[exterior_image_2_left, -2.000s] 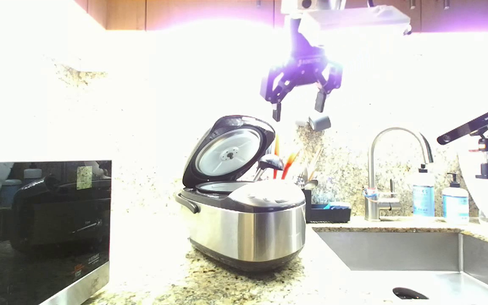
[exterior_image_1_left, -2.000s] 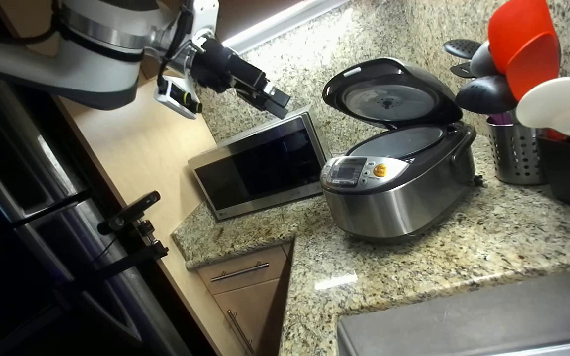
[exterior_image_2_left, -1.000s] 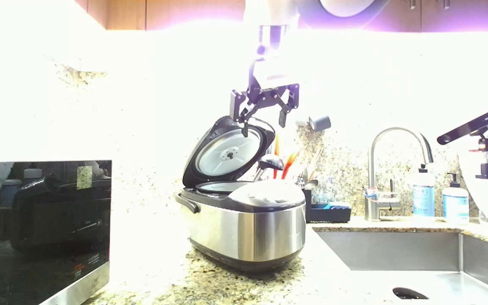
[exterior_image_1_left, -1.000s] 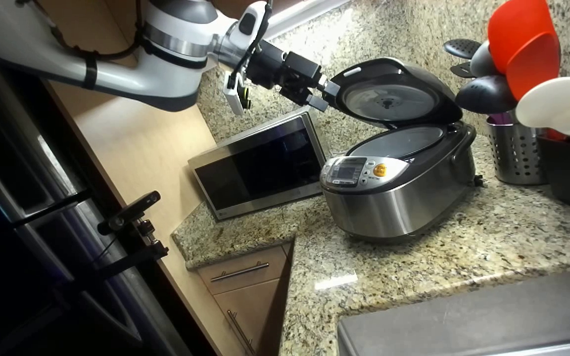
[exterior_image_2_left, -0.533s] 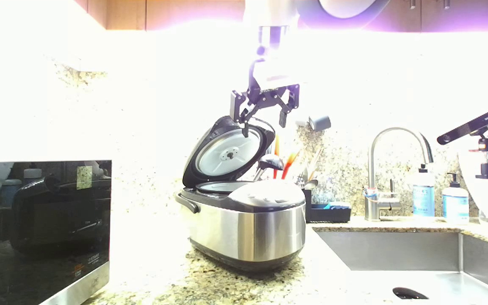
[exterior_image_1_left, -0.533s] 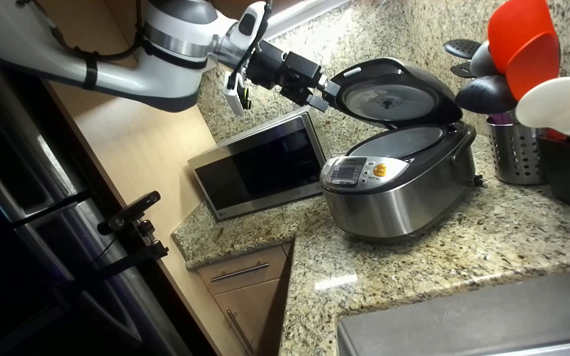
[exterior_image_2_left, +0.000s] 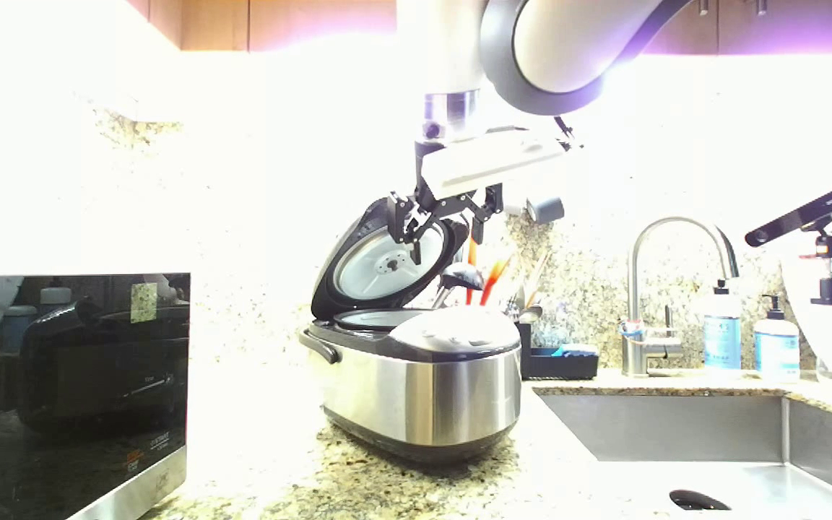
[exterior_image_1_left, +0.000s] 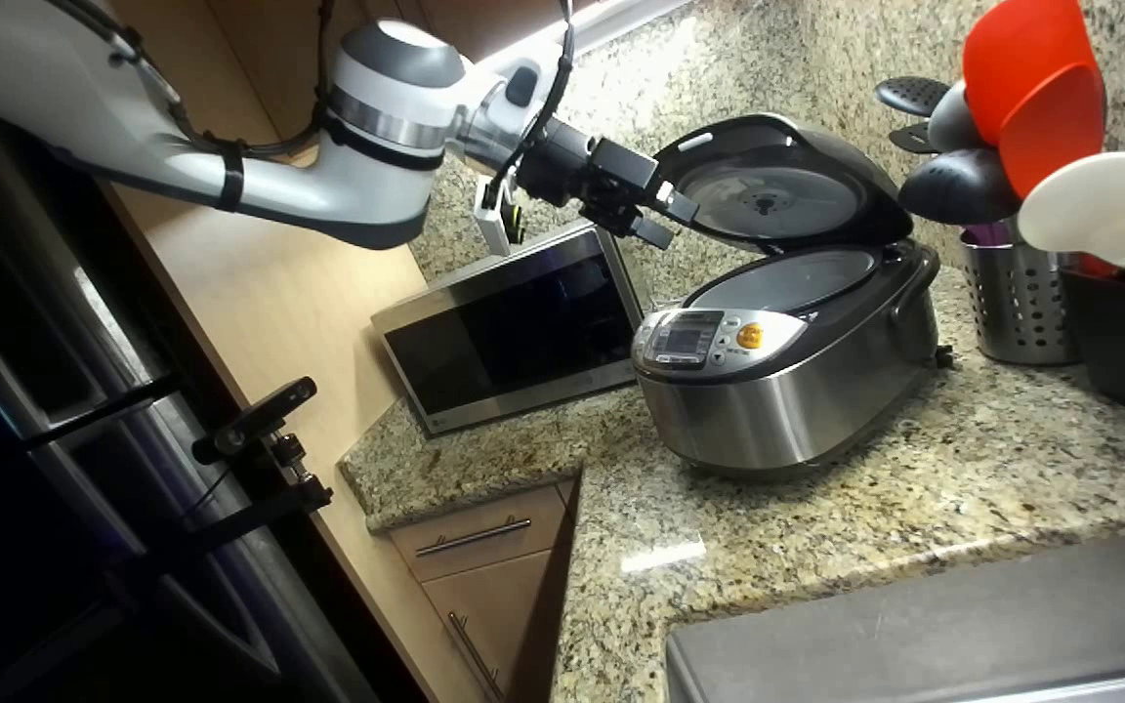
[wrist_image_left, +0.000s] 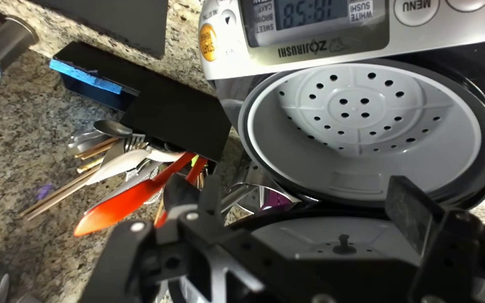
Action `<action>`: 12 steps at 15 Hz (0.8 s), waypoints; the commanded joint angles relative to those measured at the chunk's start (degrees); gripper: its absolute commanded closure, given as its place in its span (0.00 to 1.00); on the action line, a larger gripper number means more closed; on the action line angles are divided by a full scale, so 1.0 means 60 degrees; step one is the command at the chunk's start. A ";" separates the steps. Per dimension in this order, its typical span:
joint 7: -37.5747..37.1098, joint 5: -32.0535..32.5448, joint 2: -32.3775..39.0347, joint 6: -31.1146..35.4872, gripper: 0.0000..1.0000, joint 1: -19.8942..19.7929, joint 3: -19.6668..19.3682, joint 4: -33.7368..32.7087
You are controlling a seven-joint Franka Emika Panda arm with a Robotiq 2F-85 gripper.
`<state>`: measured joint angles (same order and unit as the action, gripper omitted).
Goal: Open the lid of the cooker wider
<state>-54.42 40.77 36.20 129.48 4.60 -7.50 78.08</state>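
The cooker (exterior_image_1_left: 787, 420) is a squat silver-grey rice cooker on the granite counter; it also shows in an exterior view (exterior_image_2_left: 452, 404) and the wrist view (wrist_image_left: 457, 38). Its black lid (exterior_image_1_left: 768, 200) with grey inner plate stands partly raised, tilted back over the hinge; it also shows in an exterior view (exterior_image_2_left: 369, 271) and the wrist view (wrist_image_left: 310, 231). My gripper (exterior_image_1_left: 670, 223) is open and empty, on the inner-plate side near the lid's front edge. In an exterior view the gripper (exterior_image_2_left: 447, 244) overlaps the lid; I cannot tell whether they touch. In the wrist view the gripper fingers (wrist_image_left: 305, 189) are wide apart.
A silver microwave (exterior_image_1_left: 514, 332) stands beside the cooker. A perforated steel holder (exterior_image_1_left: 1021, 303) with red, black and white utensils and a black caddy (exterior_image_1_left: 1124, 332) stand on its other side. A sink (exterior_image_2_left: 661, 430) with a faucet (exterior_image_2_left: 633, 289) lies beyond. Wall is behind the lid.
My gripper has come across to the lid over two seconds, paused, then dropped lower in front of the inner plate. It stays open. The lid and cooker have not visibly moved.
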 commanded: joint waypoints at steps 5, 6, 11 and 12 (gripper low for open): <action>0.0662 -0.0736 0.1501 -0.0118 0.00 0.0001 -0.0247 -0.2236; 0.0797 -0.0865 0.1710 -0.0154 0.00 0.0021 -0.0302 -0.2556; 0.1477 -0.1626 0.2661 -0.0218 0.00 0.0045 -0.0529 -0.4056; 0.1612 -0.1804 0.2845 -0.0231 0.00 0.0033 -0.0574 -0.4378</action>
<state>-48.29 33.37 48.71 129.48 4.55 -9.36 59.93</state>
